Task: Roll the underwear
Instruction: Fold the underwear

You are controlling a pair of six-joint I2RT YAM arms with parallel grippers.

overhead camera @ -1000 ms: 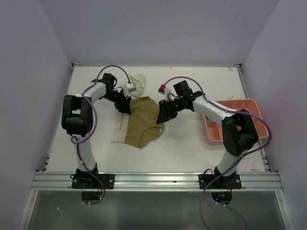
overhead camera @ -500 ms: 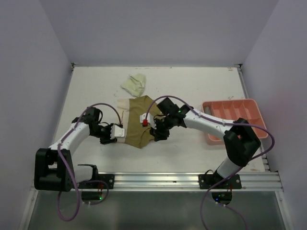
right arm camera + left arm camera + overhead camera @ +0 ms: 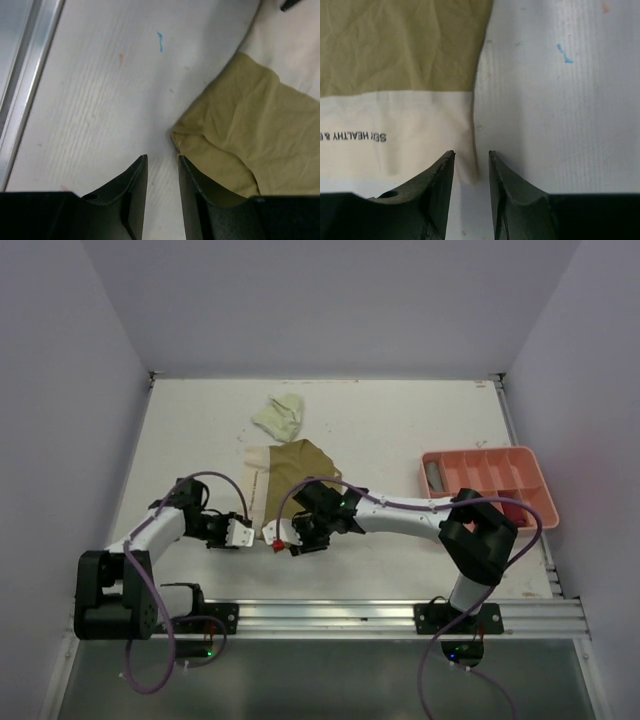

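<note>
An olive-tan underwear (image 3: 297,472) with a cream printed waistband (image 3: 395,135) lies flat on the table. My left gripper (image 3: 471,154) is open narrowly, and its fingertips straddle the near corner of that waistband; from above, the left gripper (image 3: 250,531) is at the garment's near left edge. My right gripper (image 3: 162,157) is open over bare table, with the olive cloth's corner (image 3: 187,137) just past its right fingertip. A crumpled pale yellow-green underwear (image 3: 280,417) lies farther back.
A salmon-pink compartment tray (image 3: 524,458) stands at the right, with a grey roll (image 3: 433,475) and a dark red item (image 3: 515,506) in it. The metal rail (image 3: 330,618) runs along the near edge. Blue and orange marks dot the table.
Both arms came from the garment's far edge down to its near edge. The left jaws narrowed around the waistband corner. The right gripper slid toward the near left, to the olive corner.
</note>
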